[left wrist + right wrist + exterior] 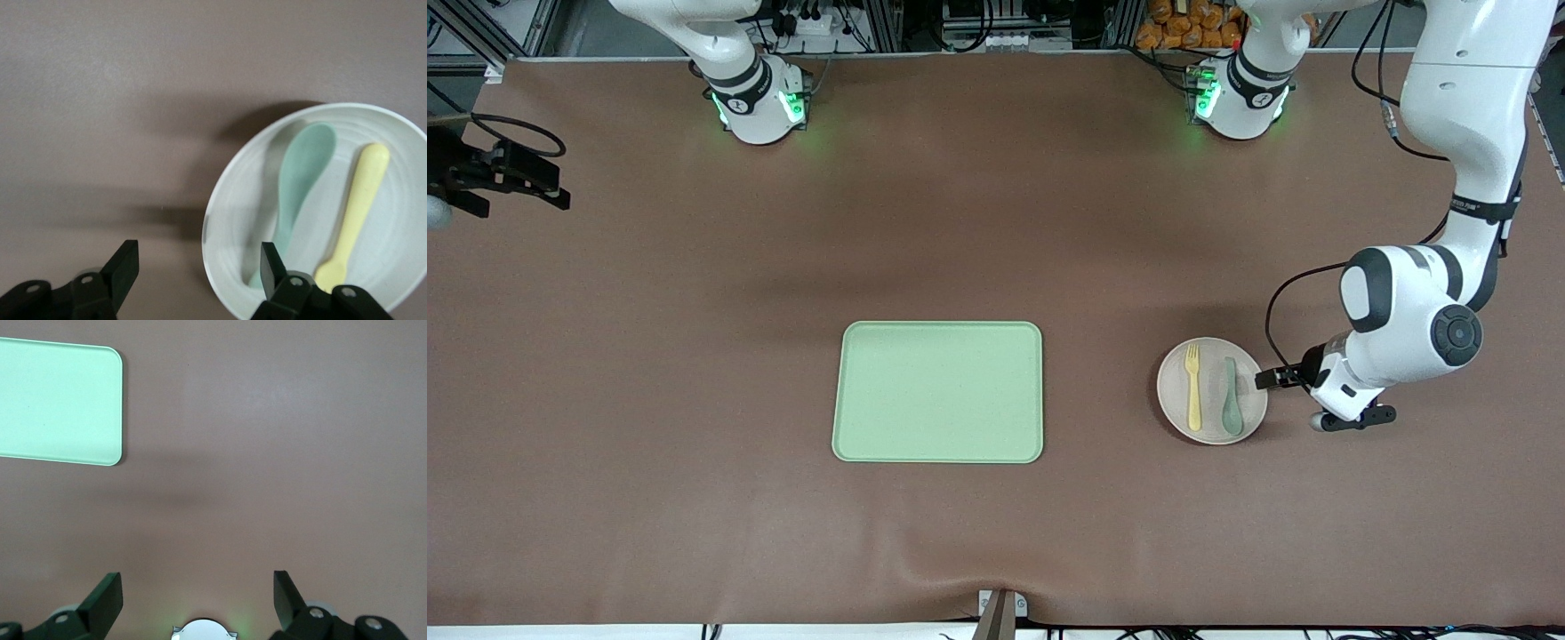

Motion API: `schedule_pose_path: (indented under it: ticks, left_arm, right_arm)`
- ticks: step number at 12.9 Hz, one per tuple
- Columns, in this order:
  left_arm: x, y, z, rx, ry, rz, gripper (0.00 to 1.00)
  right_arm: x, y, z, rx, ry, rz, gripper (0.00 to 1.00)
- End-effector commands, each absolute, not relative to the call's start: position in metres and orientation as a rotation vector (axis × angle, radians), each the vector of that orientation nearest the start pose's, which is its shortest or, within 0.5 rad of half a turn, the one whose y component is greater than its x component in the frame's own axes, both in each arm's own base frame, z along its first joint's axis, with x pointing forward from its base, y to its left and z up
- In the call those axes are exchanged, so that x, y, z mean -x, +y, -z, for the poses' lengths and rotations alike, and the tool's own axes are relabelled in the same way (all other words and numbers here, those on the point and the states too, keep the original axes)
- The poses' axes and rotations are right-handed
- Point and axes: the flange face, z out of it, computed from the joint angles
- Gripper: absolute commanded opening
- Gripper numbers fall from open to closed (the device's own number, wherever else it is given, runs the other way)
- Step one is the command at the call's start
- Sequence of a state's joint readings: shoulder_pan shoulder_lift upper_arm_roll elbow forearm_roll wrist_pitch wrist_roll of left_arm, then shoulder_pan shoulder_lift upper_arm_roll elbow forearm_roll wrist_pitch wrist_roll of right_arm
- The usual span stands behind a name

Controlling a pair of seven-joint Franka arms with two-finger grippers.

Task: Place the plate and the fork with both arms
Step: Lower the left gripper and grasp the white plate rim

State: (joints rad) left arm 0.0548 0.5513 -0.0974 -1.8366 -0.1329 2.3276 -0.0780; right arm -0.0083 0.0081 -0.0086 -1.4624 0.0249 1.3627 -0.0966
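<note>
The pale plate (1211, 418) lies on the brown table toward the left arm's end. On it lie the yellow fork (1192, 388) and a teal spoon (1232, 397), side by side. My left gripper (1268, 380) is open and low at the plate's rim. In the left wrist view the left gripper (198, 267) straddles the rim of the plate (220, 200), one finger over the plate by the spoon (300, 173), the other outside over the table; the fork (360, 200) lies past the spoon. My right gripper (559, 187) waits open and empty over the table's right-arm end, also in its wrist view (197, 592).
A rectangular light-green tray (939, 392) lies at the middle of the table and shows in the right wrist view (60, 400). The right arm's base (758, 102) and the left arm's base (1238, 98) stand along the table's robot edge.
</note>
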Motion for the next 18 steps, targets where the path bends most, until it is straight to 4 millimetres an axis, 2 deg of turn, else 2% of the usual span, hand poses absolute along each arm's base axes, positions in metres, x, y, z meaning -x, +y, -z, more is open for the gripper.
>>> schedule_pose_path:
  ticks: [1,3,6,8,10,13,16,17,18]
  left_arm:
    - [-0.643,-0.026,-0.212,3.293,-0.229,-0.073,0.72]
    - [-0.643,-0.026,-0.206,3.294,-0.227,-0.083,0.56]
    - [-0.642,-0.024,-0.194,3.295,-0.21,-0.077,0.46]
    - [-0.643,-0.025,-0.195,3.303,-0.223,-0.076,0.38]
    - [-0.643,-0.027,-0.194,3.306,-0.212,-0.076,0.2]
    - [-0.647,-0.033,-0.197,3.313,-0.205,-0.06,0.12]
    - [-0.647,-0.034,-0.195,3.326,-0.216,-0.066,0.1]
    - [-0.647,-0.035,-0.196,3.326,-0.214,-0.063,0.02]
    - [-0.647,-0.035,-0.197,3.327,-0.201,-0.06,0.0]
  right_arm:
    - [-0.534,-0.006,-0.653,3.1,-0.114,-0.171,1.0]
    - [-0.533,-0.007,-0.653,3.1,-0.112,-0.174,1.0]
    - [-0.533,-0.006,-0.653,3.1,-0.114,-0.174,1.0]
    - [-0.534,-0.006,-0.653,3.1,-0.114,-0.171,1.0]
    - [-0.533,-0.006,-0.652,3.1,-0.114,-0.176,1.0]
    - [-0.533,-0.007,-0.652,3.101,-0.111,-0.176,1.0]
    - [-0.533,-0.008,-0.652,3.1,-0.109,-0.176,1.0]
    - [-0.533,-0.008,-0.652,3.1,-0.109,-0.176,1.0]
    - [-0.533,-0.007,-0.652,3.1,-0.112,-0.176,1.0]
